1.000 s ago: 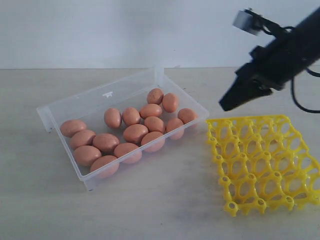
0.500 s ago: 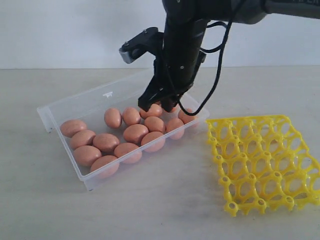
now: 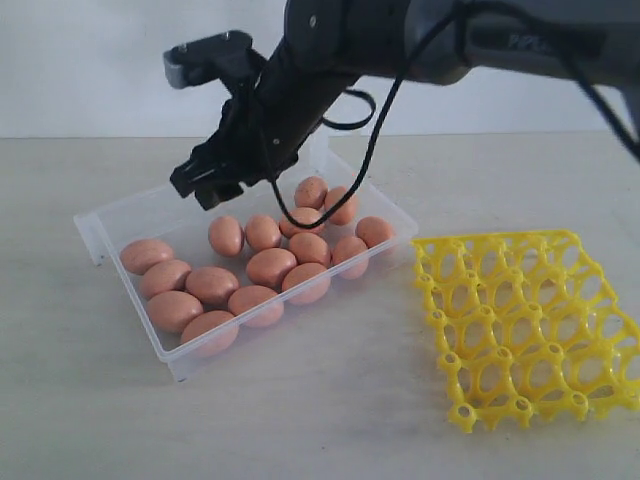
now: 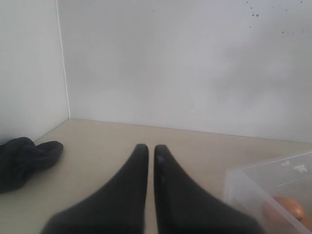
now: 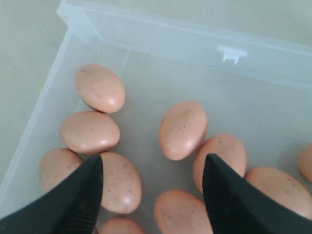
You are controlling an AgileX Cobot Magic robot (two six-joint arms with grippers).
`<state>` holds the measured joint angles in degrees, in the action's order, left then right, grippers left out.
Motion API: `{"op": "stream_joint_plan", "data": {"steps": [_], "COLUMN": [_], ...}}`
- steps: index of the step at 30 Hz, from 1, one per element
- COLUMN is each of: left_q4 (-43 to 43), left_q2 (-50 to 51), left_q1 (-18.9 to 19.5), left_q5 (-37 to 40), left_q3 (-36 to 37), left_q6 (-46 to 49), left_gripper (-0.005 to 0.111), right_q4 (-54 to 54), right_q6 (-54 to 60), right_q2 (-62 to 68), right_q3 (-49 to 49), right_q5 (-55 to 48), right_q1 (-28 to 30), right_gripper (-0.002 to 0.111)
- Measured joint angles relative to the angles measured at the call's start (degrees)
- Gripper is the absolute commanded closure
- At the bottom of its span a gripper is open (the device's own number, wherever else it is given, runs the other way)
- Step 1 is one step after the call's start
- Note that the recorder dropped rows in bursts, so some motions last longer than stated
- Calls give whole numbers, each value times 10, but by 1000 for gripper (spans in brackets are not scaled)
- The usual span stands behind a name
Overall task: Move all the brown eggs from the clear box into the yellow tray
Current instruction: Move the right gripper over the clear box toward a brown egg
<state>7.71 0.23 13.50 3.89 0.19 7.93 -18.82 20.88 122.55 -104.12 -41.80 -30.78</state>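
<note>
Several brown eggs (image 3: 271,266) lie in the clear box (image 3: 92,235) left of centre. The yellow tray (image 3: 463,412) sits to its right with all its cups bare. My right gripper (image 3: 205,185) reaches across the middle and hangs over the box's rear left part, above the eggs. In the right wrist view my right gripper (image 5: 152,161) stands open and holds nothing, with eggs (image 5: 182,129) lying on the box floor (image 5: 195,41) below it. My left gripper (image 4: 150,148) is shut and empty, high over the table beside a corner of the box (image 4: 253,183).
A dark cloth (image 4: 24,161) lies on the table near the wall corner in the left wrist view. A white wall runs behind the table. The right arm's black cable (image 3: 370,150) loops over the back of the box.
The right arm has swung from above the tray's back corner leftward to over the box's rear left. Its jaws have gone from shut to open.
</note>
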Motion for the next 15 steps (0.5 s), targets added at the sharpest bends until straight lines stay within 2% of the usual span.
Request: {"op": "stream_joint_plan", "data": {"steps": [15], "left_q4": [0], "left_q2": [0], "left_q1": [0], "left_q5": [0], "left_q3": [0], "left_q6": [0], "left_gripper": [103], "right_q4": [-36], "right_q6": [-42], "right_q2": [85], "right_q3": [1], "right_q5": [141], "right_q1": [-12], "right_gripper": [57]}}
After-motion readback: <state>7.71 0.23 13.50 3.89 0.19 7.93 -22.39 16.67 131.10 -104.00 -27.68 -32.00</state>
